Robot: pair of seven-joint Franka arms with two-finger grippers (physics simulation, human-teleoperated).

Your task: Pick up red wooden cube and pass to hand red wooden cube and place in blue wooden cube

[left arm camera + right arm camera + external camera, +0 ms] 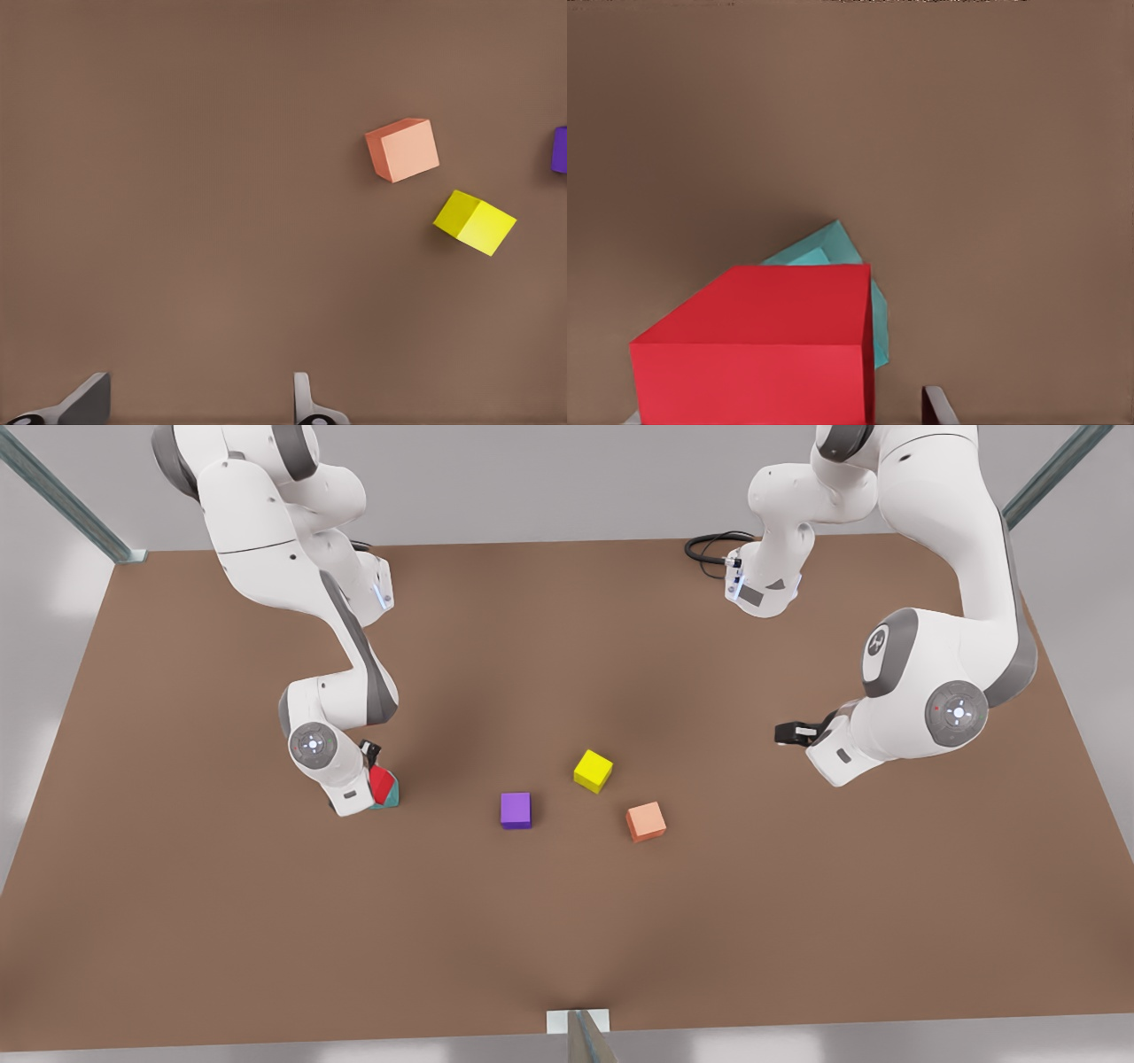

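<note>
The red wooden cube rests tilted on top of the teal blue wooden cube, on the front view's left. In the right wrist view the red cube covers most of the blue cube. My right gripper stands over the pair, open, and one finger shows a gap to the red cube's side. My left gripper hovers on the front view's right, open and holding nothing, its fingers above bare table.
A purple cube, a yellow cube and a pale orange cube lie mid-table between the arms. A black cable coils at the back of the brown table. Metal posts stand at the corners.
</note>
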